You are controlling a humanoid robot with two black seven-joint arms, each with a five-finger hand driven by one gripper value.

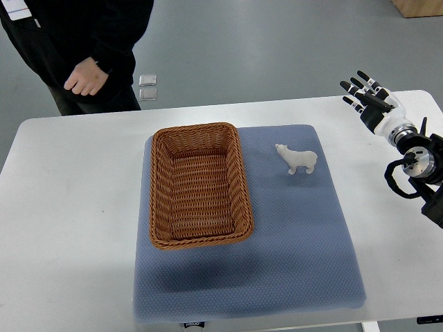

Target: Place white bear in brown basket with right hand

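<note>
bear [297, 160] right of basket [199, 184] | both on mat [297, 235] (seemingly apart)

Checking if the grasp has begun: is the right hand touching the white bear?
Apart. The top view shows the right hand open near the table's far right edge, with bare white table plainly between it and the white bear.

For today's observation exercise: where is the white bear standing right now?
In the top view the white bear stands on the blue mat, just right of the brown basket, apart from it and untouched.
</note>
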